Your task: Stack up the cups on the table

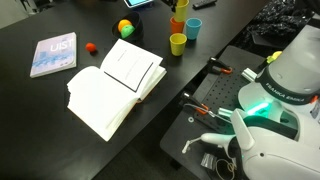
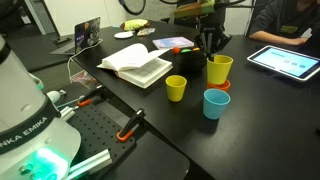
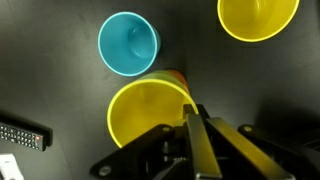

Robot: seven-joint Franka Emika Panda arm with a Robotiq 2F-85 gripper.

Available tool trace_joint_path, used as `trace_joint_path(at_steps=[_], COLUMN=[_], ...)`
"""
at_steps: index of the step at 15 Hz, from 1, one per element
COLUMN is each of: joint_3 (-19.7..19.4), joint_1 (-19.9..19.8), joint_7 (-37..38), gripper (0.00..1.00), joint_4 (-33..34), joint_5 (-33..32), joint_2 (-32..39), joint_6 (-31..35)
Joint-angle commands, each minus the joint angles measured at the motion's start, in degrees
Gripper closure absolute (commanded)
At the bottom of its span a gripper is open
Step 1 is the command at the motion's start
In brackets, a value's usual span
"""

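A yellow cup [image 2: 219, 68] is held just over the orange cup [image 2: 223, 86] on the black table [image 2: 260, 120]. In the wrist view this yellow cup [image 3: 145, 112] fills the middle, with the orange cup's edge [image 3: 176, 75] showing behind it. My gripper [image 2: 209, 48] holds its rim and lowers the cup; the fingers [image 3: 195, 135] are closed thinly on the rim's near side. A second yellow cup [image 2: 176, 88] [image 3: 258, 18] and the light blue cup [image 2: 216, 103] [image 3: 129, 44] stand upright and apart close by. All also show in an exterior view: orange [image 1: 178, 23], blue [image 1: 193, 28], yellow [image 1: 178, 44].
An open book [image 1: 115, 85] lies mid-table, and a closed blue book [image 1: 53, 54] lies farther along. A yellow-green ball [image 1: 125, 28] and a small red object [image 1: 91, 47] sit near them. A tablet [image 2: 285, 62] lies beyond the cups. The robot base plate with tools [image 1: 205, 110] borders the table.
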Motion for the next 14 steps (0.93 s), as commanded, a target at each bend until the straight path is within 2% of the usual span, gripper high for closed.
trace_joint_path(at_steps=[1, 10, 11, 14], joint_3=[0.6, 0.0, -0.2, -0.7], joint_1=[-0.7, -0.3, -0.3, -0.1], joint_7=[0.3, 0.9, 1.1, 1.8], gripper=[0.96, 0.95, 0.77, 0.56], joint_4=[-1.6, -3.2, -3.3, -3.2], joint_5=[0.4, -1.4, -1.9, -3.1], joint_2=[-0.8, -0.2, -0.2, -0.1], joint_6=[2.9, 8.1, 8.2, 8.6])
